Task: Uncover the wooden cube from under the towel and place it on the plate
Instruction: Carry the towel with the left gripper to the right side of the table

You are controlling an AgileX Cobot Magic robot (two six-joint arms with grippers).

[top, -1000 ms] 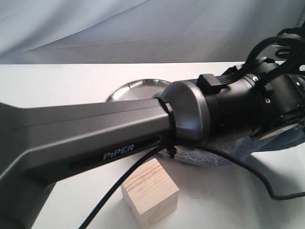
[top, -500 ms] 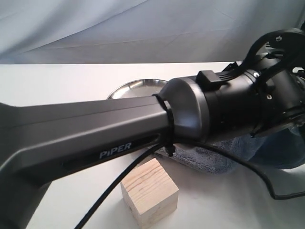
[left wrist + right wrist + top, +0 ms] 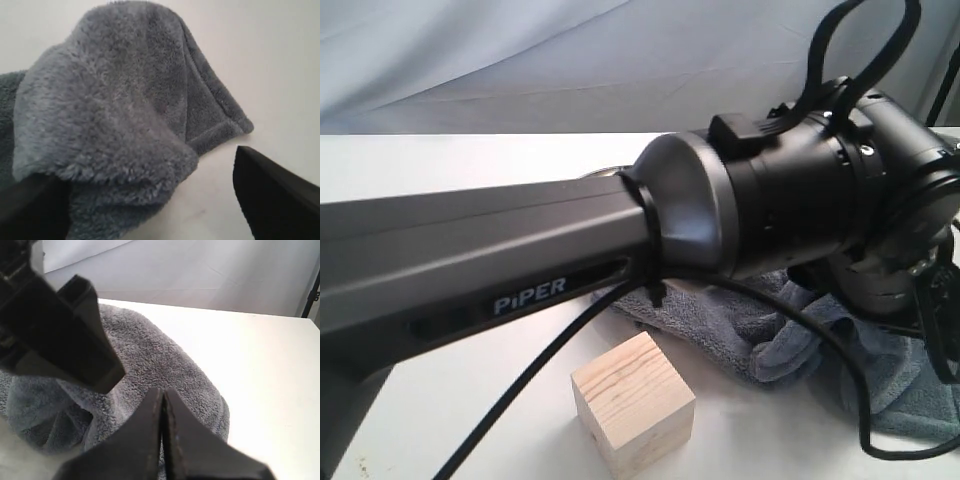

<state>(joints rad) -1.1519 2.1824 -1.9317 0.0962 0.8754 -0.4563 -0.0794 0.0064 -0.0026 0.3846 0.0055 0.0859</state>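
The wooden cube stands bare on the white table near the front, apart from the towel. The blue-grey towel lies rumpled to the cube's right, under my left wrist. In the left wrist view my left gripper is open, its fingers wide apart, and a thick fold of towel bulges between them beside one finger. My right gripper is shut with nothing between its jaws and is held level above the table. The plate is hidden behind the left arm.
The long grey left arm crosses the whole exterior view above the cube, with a black cable hanging from it down past the cube's left side. A pale backdrop stands behind the white table.
The left arm has lowered its gripper in the exterior view and now covers the plate. The towel, bunched under the left gripper before, now lies spread and rumpled on the table. The cube has not moved.
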